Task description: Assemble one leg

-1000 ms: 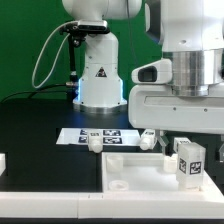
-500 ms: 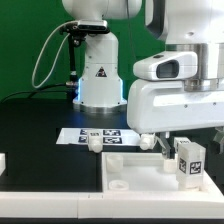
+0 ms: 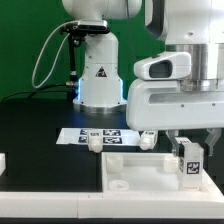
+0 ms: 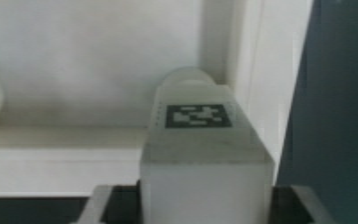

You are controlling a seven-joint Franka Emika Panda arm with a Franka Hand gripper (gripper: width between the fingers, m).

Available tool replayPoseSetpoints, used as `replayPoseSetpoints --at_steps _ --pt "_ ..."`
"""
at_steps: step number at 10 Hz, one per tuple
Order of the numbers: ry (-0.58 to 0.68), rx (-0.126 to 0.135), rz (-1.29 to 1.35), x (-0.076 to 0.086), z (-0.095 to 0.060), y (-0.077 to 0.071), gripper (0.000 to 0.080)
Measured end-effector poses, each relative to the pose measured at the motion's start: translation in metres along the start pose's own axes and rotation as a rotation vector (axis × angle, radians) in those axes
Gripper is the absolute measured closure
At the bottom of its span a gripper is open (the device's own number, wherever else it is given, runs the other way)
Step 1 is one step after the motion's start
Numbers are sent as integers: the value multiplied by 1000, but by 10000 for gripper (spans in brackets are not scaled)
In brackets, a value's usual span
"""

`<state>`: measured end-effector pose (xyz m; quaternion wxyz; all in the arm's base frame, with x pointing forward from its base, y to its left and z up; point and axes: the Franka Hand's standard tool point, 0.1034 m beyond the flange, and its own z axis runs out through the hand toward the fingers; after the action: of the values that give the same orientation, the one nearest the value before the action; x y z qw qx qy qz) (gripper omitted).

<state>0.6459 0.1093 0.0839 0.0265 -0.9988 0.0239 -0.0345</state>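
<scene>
My gripper (image 3: 191, 150) is shut on a leg (image 3: 190, 162), a chunky white post with a black-and-white tag on its side. It holds the leg upright over the right part of the large flat white panel (image 3: 135, 172); I cannot tell whether the leg touches the panel. In the wrist view the leg (image 4: 202, 150) fills the centre, tag facing the camera. The gripper (image 4: 202, 206) has a dark finger tight against each side of it, and the white panel (image 4: 87, 70) lies behind.
Two more white legs (image 3: 93, 141) (image 3: 147, 141) lie behind the panel, at the front edge of the marker board (image 3: 103, 132). The arm's white base (image 3: 98, 75) stands behind that. A white part (image 3: 3, 160) shows at the exterior view's left edge.
The wrist has turned. The leg is now gripped, at nearly the same spot over the panel.
</scene>
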Motion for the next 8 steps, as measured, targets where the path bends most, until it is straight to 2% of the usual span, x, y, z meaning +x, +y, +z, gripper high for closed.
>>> replayPoseSetpoints --at_steps 2,6,7,8 --pt "20 -10 290 0 1 1 515" --pt "-6 -1 996 -3 1 1 514" --pt "-15 16 1116 -3 1 2 514" --pt "-24 23 1278 -4 1 1 512"
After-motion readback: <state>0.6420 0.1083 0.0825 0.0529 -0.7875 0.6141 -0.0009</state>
